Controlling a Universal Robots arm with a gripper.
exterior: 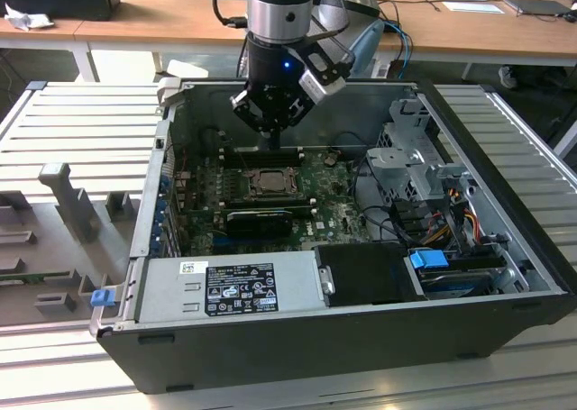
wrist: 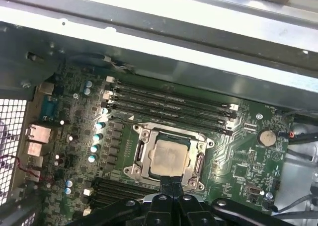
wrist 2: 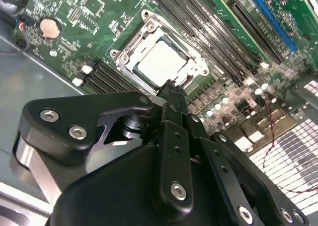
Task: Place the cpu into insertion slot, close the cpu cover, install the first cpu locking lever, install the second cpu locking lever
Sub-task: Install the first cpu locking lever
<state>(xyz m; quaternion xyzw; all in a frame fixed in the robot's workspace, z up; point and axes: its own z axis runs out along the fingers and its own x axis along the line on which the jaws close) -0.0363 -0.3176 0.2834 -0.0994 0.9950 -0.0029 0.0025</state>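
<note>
Pale silvery square cpu (wrist: pixel 170 155) sits in the black-framed insertion slot (wrist: pixel 200 159), with the thin silver windowed cpu cover (wrist: pixel 166 133) lying over it. The black gripper (wrist: pixel 172 180) hangs at the socket's edge, fingers pressed together and empty. Judgement: bear straight down on frame metal only, never the chip top.

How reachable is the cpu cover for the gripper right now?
Probably yes: the gripper hangs at the edge of the cpu cover, nothing between them, and the open case leaves the way free.

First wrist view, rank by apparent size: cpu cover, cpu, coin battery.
1. cpu cover, framing the chip
2. cpu
3. coin battery, clearly smallest

All lie on the same board, so nearness hardly skews this.
</note>
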